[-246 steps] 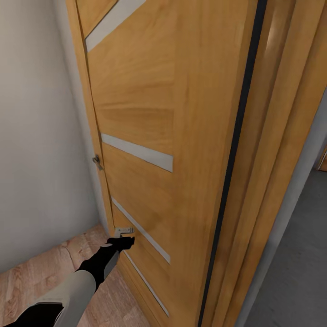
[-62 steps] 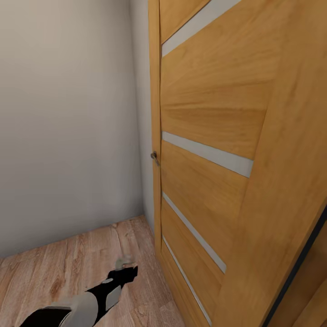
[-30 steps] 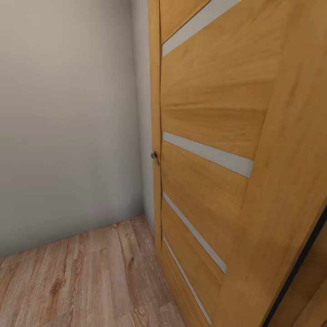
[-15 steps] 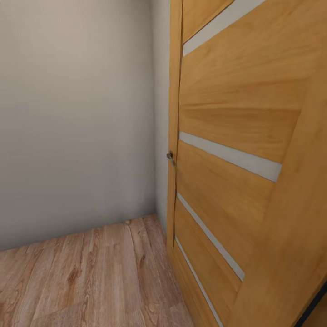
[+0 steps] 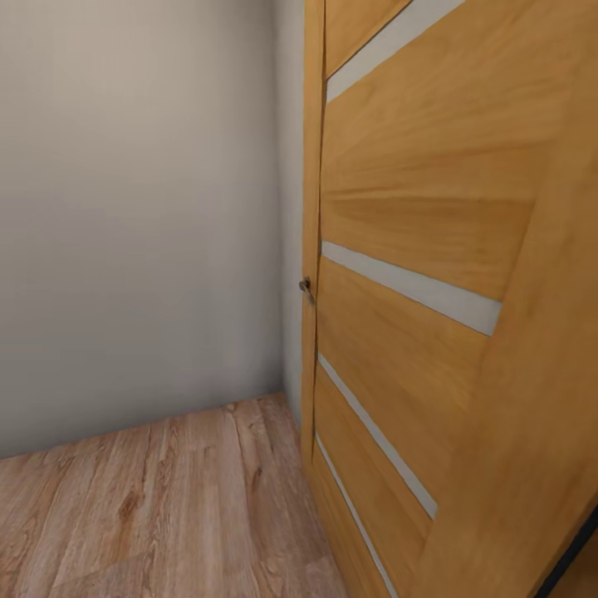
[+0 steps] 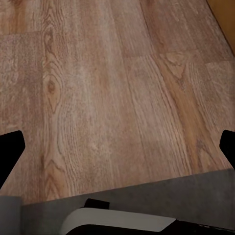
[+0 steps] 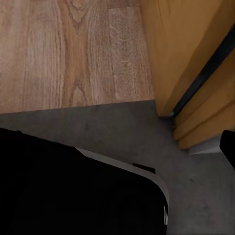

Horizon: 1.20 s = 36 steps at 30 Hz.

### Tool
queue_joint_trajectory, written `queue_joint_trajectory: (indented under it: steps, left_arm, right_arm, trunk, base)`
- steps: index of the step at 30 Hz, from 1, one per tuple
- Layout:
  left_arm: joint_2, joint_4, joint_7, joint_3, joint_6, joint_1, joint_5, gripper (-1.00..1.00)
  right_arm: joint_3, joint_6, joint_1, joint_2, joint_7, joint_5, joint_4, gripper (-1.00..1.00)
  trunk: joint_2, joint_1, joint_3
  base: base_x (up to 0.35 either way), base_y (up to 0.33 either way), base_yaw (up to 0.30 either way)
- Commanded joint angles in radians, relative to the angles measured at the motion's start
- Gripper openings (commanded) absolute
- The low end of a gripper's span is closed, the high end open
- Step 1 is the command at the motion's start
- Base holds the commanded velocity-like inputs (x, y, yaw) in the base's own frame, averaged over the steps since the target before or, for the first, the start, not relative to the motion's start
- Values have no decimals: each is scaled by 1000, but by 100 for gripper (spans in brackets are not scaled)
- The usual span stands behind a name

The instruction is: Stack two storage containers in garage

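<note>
Door: light wooden door (image 5: pixel 432 249) with pale inlaid stripes fills the right of the head view, small metal handle (image 5: pixel 306 288) at its left edge.
Floor: light wood plank floor (image 5: pixel 149 507) at lower left; dark grey concrete floor (image 7: pixel 122 132) across the middle of the right wrist view.
Wall: plain beige wall (image 5: pixel 133 216) at left.
2 storage containers: nowhere to be seen here, so their place relative to the fingers cannot be told.
Handling, judged: thin-walled open bins, probably light and stiff; grip a rim.
Left gripper (image 6: pixel 120 147): dark fingertips at opposite frame edges, spread wide, empty.
Right gripper: 1 dark fingertip (image 7: pixel 228 147) at the right edge; spread cannot be told.

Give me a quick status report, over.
Both grippers wide open, empty. Containers not in sight. Wooden door swung open against wall; grey concrete meets plank floor at threshold.
</note>
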Motion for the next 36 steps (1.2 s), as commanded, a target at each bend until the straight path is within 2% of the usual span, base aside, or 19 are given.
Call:
queue_joint_trajectory:
  steps: [1,32,36]
  left_arm:
    - [0,1,4,0,-4,-1,-1,100]
    - [-2,1,3,0,-2,0,0,100]
    - [-3,1,3,0,3,0,-1,100]
  right_arm:
    - [0,-3,-1,0,5,-3,1,100]
    - [0,-3,0,0,5,-3,2,100]
    - [0,-3,-1,0,5,-3,2,100]
  trunk:
    - [0,0,-1]
    - [0,0,-1]
    - [0,0,-1]
  base:
    - [7,-17,132]
    - [0,-1,284]
    - [0,0,138]
